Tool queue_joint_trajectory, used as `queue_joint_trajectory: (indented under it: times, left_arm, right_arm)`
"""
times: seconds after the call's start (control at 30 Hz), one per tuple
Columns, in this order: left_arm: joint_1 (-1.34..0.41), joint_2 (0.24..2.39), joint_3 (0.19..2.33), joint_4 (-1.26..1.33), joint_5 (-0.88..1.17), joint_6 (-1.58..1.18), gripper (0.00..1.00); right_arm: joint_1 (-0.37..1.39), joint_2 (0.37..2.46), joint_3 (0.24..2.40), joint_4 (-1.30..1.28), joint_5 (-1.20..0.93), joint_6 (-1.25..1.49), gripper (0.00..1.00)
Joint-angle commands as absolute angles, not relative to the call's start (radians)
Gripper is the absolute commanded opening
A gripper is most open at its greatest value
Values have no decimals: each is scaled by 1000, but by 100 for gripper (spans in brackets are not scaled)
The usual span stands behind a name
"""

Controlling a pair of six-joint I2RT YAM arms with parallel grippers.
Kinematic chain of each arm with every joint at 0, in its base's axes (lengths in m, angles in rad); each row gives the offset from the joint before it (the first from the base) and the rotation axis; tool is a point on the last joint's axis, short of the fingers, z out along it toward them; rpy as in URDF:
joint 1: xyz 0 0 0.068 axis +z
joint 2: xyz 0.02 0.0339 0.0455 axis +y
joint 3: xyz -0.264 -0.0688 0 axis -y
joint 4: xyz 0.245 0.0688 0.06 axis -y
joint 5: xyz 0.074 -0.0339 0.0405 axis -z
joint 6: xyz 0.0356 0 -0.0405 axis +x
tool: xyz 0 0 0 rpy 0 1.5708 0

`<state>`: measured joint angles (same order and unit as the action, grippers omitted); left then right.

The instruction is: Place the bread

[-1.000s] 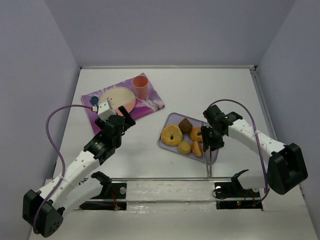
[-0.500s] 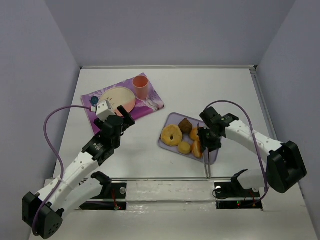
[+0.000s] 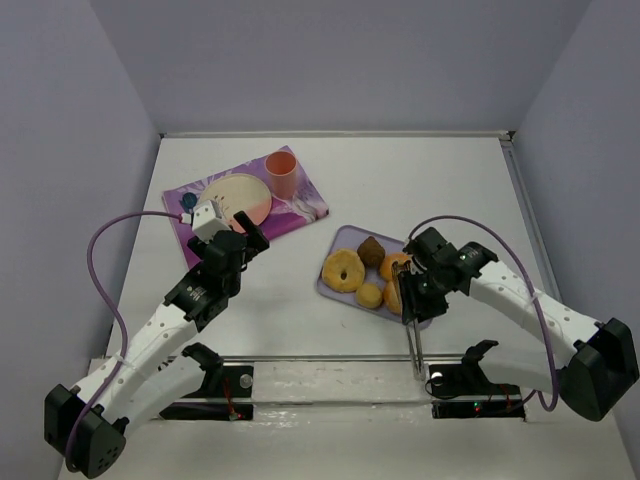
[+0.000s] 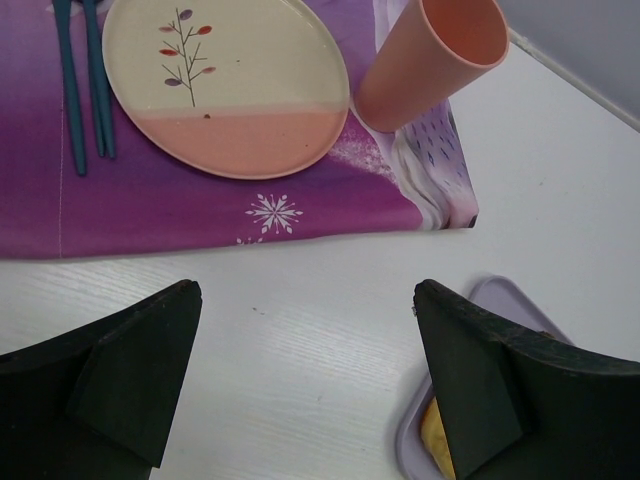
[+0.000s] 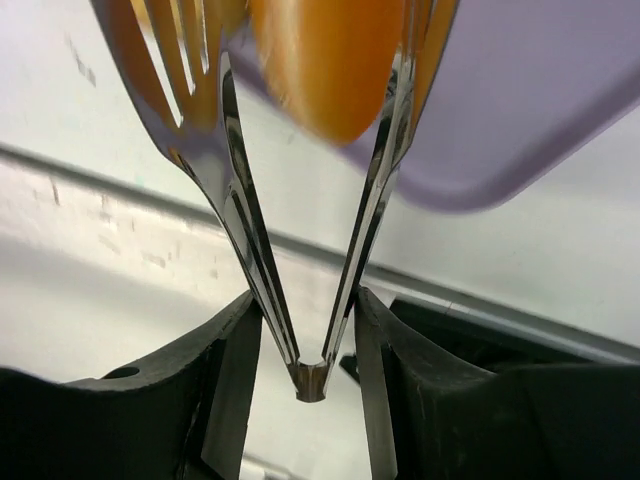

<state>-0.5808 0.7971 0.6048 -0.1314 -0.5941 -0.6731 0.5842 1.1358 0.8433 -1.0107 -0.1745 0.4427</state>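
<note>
On the white bench (image 3: pixel 420 180), the right arm (image 3: pixel 520 300) is the only big thing moving. Compared with a second ago it is folding down toward the lower right of the overhead frame, carrying the right claw (image 5: pixel 308 320) a little down along the purple tray (image 5: pixel 520 110). The left arm (image 3: pixel 170 325) is staying where it was at the left. The left claw (image 4: pixel 305 340) is hanging spread and holding nothing, over bare bench between the purple mat (image 4: pixel 200 210) and the tray's corner. The plate (image 4: pixel 225 80) on that mat is lying bare, and it is probably where the bread (image 5: pixel 330 60) is heading.

The right claw is pressing in on a pair of metal tongs (image 5: pixel 250 260) at their hinge end. In the wrist view the two blades are straddling the bread, one on each side, at the top centre of the frame by the tray's edge. Overhead, the bread is sitting at the tray's lower right, in the same spot as before, so it is likely not lifted yet. Whether the blades are already biting into it I cannot tell. The squeeze seems to be getting under way, with the lift still to come.
</note>
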Motion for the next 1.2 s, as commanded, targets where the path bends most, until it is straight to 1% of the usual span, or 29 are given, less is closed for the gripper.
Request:
queue_joint_trajectory:
  times: [0.0, 0.27, 0.3, 0.6, 0.97, 1.17]
  left_arm:
    - [-574, 788, 618, -110, -609, -673, 99]
    - [-574, 784, 621, -118, -606, -672, 99]
    - [-574, 781, 621, -121, -606, -675, 99]
    - [-574, 772, 615, -118, -609, -676, 99]
    - [-571, 773, 617, -120, -604, -675, 99]
    - [-572, 755, 611, -118, -603, -673, 99]
  right_arm:
    - [684, 1098, 848, -1137, -255, 492, 47]
    - [709, 1131, 850, -1157, -107, 566, 49]
    - [709, 1135, 848, -1157, -89, 568, 51]
    - [738, 1166, 815, -1077, -213, 505, 55]
    - [738, 1242, 795, -1058, -134, 529, 56]
    - [738, 1293, 796, -1013, -175, 493, 56]
